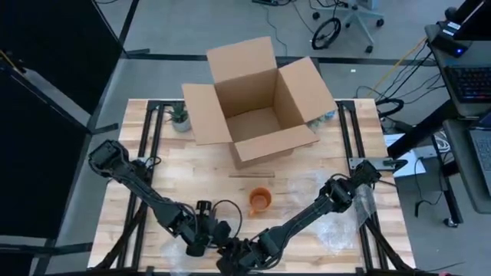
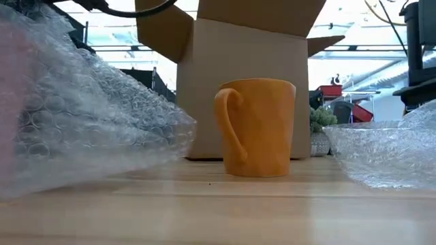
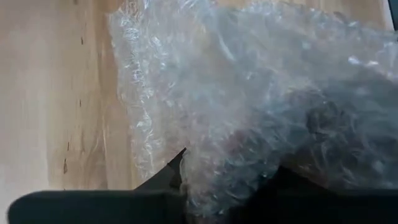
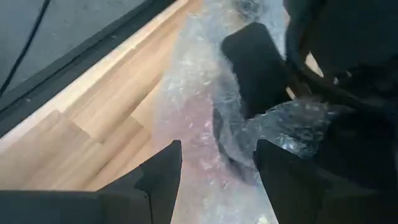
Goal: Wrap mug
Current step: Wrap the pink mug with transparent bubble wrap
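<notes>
An orange mug (image 1: 260,201) stands upright on its base on the wooden table, handle toward the left in the low view (image 2: 259,128). A sheet of clear bubble wrap (image 2: 82,116) lies near the table's front edge, left of the mug, and rises in a heap. My left gripper (image 1: 201,244) is at the front edge, shut on this wrap (image 3: 249,112). My right gripper (image 1: 239,259) is beside it, open, its fingers standing on either side of a ridge of the same wrap (image 4: 205,124). The left gripper's finger (image 4: 252,68) shows in the right wrist view. My left gripper has a bunched part of the bubble wrap (image 3: 224,180) between its two fingers, several crumpled layers by the look of it. The wrap spreads out ahead of the fingers onto the table, slack.
An open cardboard box (image 1: 257,100) stands at the table's far middle, behind the mug. A second piece of bubble wrap (image 1: 345,226) lies at the right front. A small potted plant (image 1: 180,119) sits far left of the box. Bare wood lies between mug and box.
</notes>
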You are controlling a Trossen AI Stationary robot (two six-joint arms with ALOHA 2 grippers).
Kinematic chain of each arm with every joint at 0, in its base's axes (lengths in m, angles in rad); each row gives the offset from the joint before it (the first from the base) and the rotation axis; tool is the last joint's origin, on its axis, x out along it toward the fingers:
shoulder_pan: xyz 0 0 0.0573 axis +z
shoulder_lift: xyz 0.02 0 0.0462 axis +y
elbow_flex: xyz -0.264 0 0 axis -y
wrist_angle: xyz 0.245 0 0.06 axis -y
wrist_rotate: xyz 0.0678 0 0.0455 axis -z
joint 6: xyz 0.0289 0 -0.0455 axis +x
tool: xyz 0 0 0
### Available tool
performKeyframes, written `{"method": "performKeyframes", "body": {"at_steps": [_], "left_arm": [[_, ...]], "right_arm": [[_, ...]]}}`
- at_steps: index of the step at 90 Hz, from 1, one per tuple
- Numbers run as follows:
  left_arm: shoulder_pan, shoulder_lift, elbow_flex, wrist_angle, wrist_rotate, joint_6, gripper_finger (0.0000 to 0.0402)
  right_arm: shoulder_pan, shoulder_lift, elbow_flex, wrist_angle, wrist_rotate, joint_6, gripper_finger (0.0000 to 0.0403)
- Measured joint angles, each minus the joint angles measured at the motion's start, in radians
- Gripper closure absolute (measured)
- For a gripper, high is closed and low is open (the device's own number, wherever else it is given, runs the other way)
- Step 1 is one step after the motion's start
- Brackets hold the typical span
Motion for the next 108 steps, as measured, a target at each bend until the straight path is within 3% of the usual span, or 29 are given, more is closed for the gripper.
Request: {"method": "performKeyframes", "body": {"at_steps": [30,54,73,90,108], "left_arm": [[-0.005,0.0,0.0,-0.006,0.015,0.027,0.0331],[-0.018,0.0,0.016,-0.01,0.076,0.214,0.0333],[-0.018,0.003,0.027,-0.005,0.083,0.281,0.0334],[-0.02,0.003,0.027,-0.002,0.08,0.298,0.0334],[-0.02,0.003,0.027,-0.002,0.077,0.285,0.0334]], "right_arm": [[0.002,0.0,0.0,-0.006,0.0,0.024,0.0211],[0.019,0.001,0.0,-0.143,0.021,0.052,0.0211],[0.004,0.003,0.0,-0.007,0.029,-0.026,0.0211],[-0.012,0.032,0.0,-0.002,0.017,-0.067,0.0211],[-0.016,0.045,0.0,0.008,0.028,0.09,0.0211]]}}
